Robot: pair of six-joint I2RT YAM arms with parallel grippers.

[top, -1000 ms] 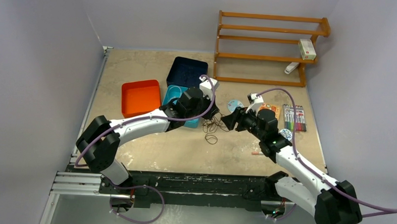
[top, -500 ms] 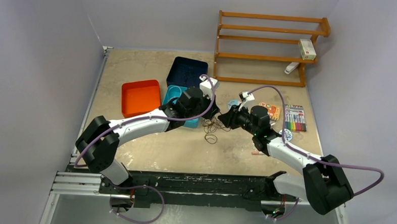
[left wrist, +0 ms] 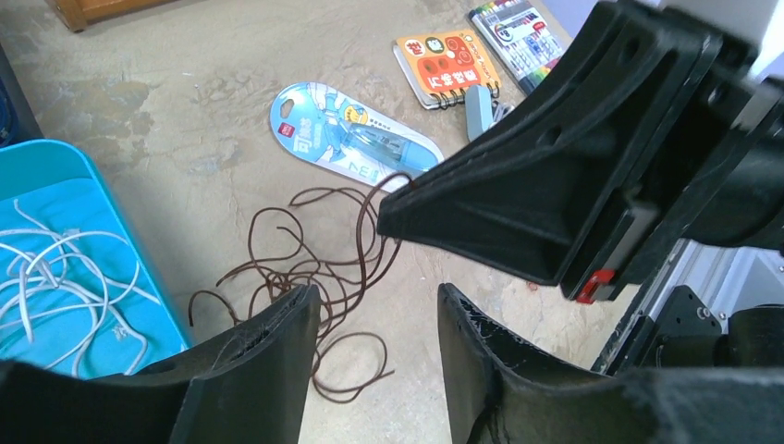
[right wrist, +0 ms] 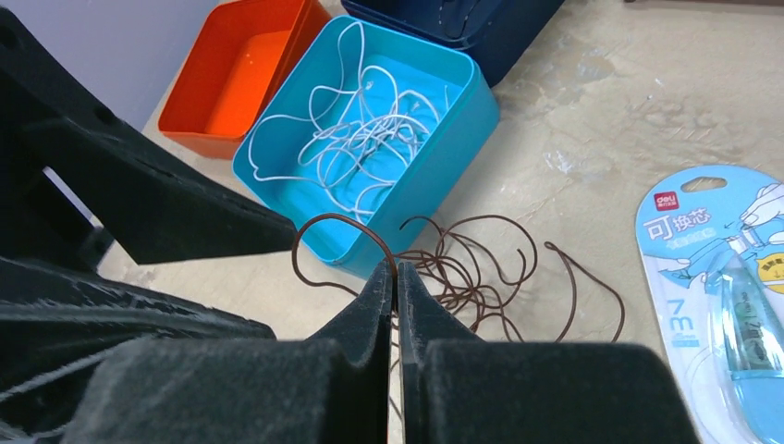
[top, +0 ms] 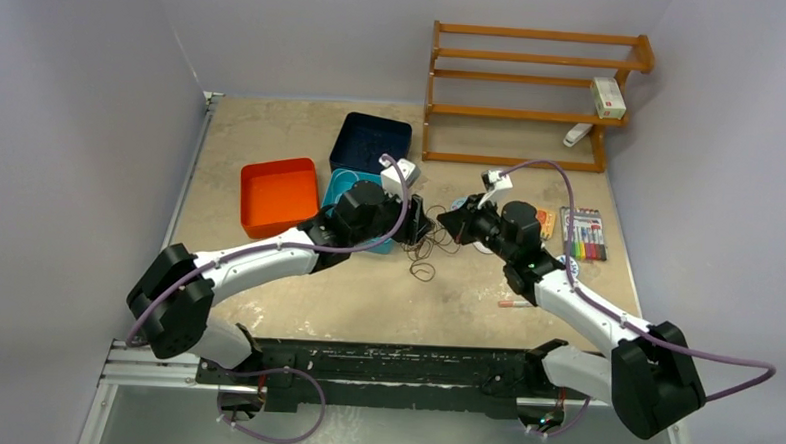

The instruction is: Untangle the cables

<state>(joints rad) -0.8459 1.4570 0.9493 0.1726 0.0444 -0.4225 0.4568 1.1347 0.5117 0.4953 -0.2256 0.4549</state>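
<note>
The right claw (right wrist: 396,270) has just pinched shut on a loop of the thin dark brown cable (right wrist: 504,242) as the left claw (left wrist: 374,310) opened, empty. Its tangle lies on the table (right wrist: 601,92) right of the turquoise plastic bin (right wrist: 439,180), so the right arm now leads the pull.

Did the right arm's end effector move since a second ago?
Yes. The right end effector went farther up the table toward the wooden rack and slightly left, toward the teal tray.
</note>
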